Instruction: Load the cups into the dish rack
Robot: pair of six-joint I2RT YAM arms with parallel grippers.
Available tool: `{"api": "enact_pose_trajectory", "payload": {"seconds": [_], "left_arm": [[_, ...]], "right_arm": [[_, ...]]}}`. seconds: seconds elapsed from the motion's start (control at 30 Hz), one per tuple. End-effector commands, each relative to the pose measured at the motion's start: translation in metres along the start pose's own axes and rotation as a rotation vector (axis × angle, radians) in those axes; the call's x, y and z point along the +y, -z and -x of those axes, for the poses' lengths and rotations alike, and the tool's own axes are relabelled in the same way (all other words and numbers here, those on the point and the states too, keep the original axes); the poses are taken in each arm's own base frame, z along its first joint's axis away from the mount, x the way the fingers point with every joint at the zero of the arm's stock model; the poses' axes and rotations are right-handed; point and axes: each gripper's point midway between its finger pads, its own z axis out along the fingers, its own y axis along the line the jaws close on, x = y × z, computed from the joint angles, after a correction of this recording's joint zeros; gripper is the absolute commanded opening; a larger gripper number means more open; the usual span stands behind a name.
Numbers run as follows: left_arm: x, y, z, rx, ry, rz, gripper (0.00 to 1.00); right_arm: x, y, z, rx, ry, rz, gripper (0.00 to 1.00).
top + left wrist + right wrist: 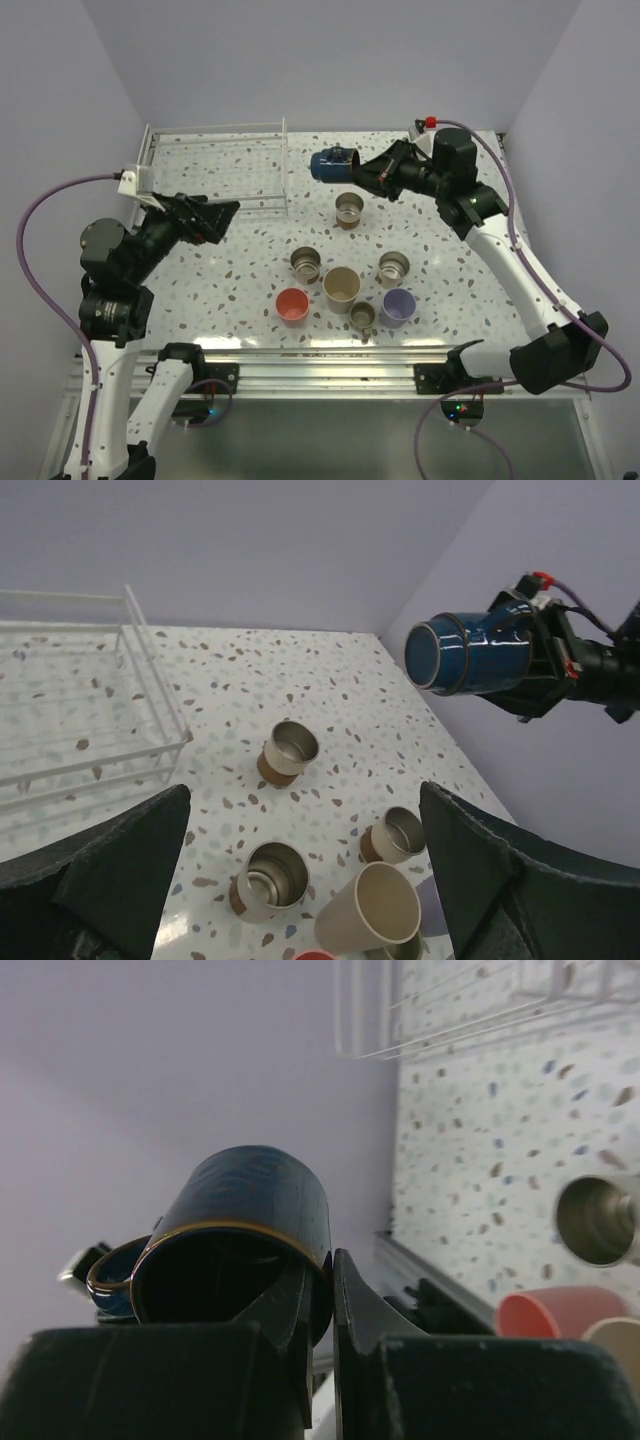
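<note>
My right gripper (356, 172) is shut on the rim of a dark blue cup (332, 164), held sideways in the air just right of the white wire dish rack (215, 160). The blue cup also shows in the right wrist view (245, 1235) and the left wrist view (470, 655). My left gripper (228, 212) is open and empty in front of the rack. On the table stand a red cup (292, 304), a beige cup (341, 288), a lavender cup (398, 306), an olive cup (362, 316) and three metallic cups (348, 210) (306, 264) (393, 268).
The rack (80, 720) sits at the table's back left, with no cups showing in it. A metal rail (330, 375) runs along the near edge. Purple cables loop beside both arms.
</note>
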Motion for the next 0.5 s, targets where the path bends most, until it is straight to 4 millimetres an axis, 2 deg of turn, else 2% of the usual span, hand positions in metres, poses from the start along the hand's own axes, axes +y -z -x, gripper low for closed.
{"api": "enact_pose_trajectory", "payload": {"seconds": [0.0,0.13,0.17,0.2,0.23,0.33,0.37,0.4,0.47], "left_arm": [[-0.057,-0.002,0.017,-0.045,0.003,-0.324,1.00],[-0.085,-0.003,0.036,-0.096,0.003,-0.495,1.00],[-0.089,-0.004,0.041,-0.105,0.005,-0.522,1.00],[-0.092,-0.009,0.046,-0.099,0.047,-0.543,1.00],[-0.102,-0.006,0.059,-0.149,0.023,-0.591,1.00],[-0.114,-0.004,0.082,-0.226,0.036,-0.655,1.00],[-0.115,-0.006,0.087,-0.246,0.046,-0.659,1.00],[-0.118,-0.008,0.096,-0.268,0.056,-0.679,1.00],[-0.125,-0.010,0.108,-0.294,0.050,-0.712,1.00]], "right_arm": [[0.092,0.029,-0.007,0.087,-0.137,0.355,0.00],[0.123,0.039,-0.001,0.106,-0.274,0.458,0.00],[0.139,0.046,0.002,0.100,-0.263,0.540,0.00],[0.144,0.046,0.006,0.110,-0.346,0.566,0.00],[0.148,0.044,0.010,0.115,-0.376,0.591,0.00],[0.174,0.054,0.018,0.121,-0.420,0.711,0.00],[0.176,0.049,0.023,0.116,-0.433,0.725,0.00],[0.188,0.052,0.024,0.123,-0.448,0.751,0.00],[0.198,0.049,0.024,0.136,-0.457,0.773,0.00]]}}
